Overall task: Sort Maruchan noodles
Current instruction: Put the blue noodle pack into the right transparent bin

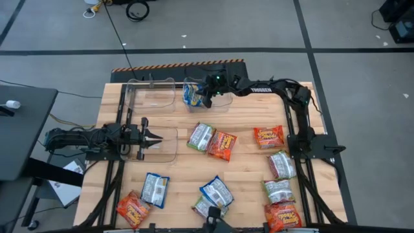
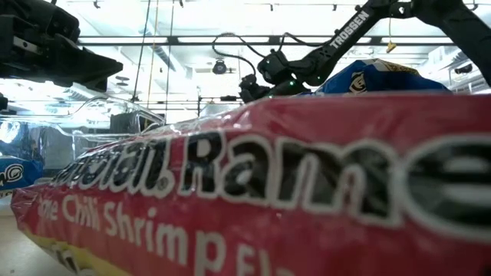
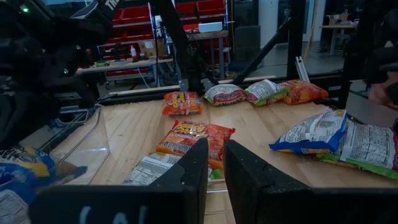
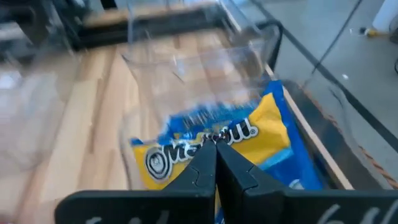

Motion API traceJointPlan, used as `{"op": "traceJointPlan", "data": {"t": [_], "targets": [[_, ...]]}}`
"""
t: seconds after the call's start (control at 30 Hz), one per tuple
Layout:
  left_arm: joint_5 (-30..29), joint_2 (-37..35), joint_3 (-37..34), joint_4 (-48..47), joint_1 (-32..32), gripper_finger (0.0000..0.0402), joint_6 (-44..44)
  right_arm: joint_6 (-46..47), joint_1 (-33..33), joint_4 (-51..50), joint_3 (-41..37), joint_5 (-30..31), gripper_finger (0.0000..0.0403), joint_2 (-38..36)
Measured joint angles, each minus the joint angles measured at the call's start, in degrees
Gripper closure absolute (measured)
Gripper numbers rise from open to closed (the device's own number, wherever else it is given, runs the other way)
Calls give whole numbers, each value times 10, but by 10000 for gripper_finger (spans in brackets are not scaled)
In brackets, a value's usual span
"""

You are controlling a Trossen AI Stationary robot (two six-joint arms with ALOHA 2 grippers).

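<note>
Right gripper (image 4: 216, 149), jaws clamped on a blue packet (image 4: 261, 134) over the upper-centre bin (image 1: 223, 100); released off-centre, it could catch the rim. Left jaws nearly together.

**Words I Can Read From Where I Work**

The clearest lettering sits on the big red crinkly plastic ramen packet (image 2: 253, 192) filling my low view: large dark letters outlined in white spell "Rame", cut off at the edge, and below them "Chili Shrimp" in smaller white type. High on my right arm's dark link (image 2: 349, 32), the white word "TROSSEN" runs along its length. In my right wrist view, the blue-and-yellow plastic noodle packet (image 4: 249, 140) carries white brand lettering that looks like "Maruchan", though it is blurred. Print on the other packets is too small to read.
</note>
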Motion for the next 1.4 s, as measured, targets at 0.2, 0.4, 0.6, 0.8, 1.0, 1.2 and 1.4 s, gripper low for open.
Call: {"op": "traceJointPlan", "data": {"t": [0.2, 0.4, 0.6, 0.8, 1.0, 1.2, 1.4], "targets": [[0, 0, 0, 0, 0, 344, 0, 47, 12, 93, 0, -1, 396, 0], [0, 0, 0, 0, 0, 344, 0, 69, 15, 104, 3, 23, 395, 27], [1, 0, 0, 0, 0, 344, 0, 90, 23, 91, 4, 40, 383, 44], [2, 0, 0, -1, 0, 344, 0, 108, 25, 69, 4, 76, 349, 43], [2, 0, 0, -1, 0, 344, 0, 96, 25, 59, 4, 75, 290, 37], [2, 0, 0, -1, 0, 344, 0, 52, 25, -106, 37, 89, 253, -19], [2, 0, 0, -1, 0, 344, 0, -71, 23, -364, 142, 173, 238, 10]]}}
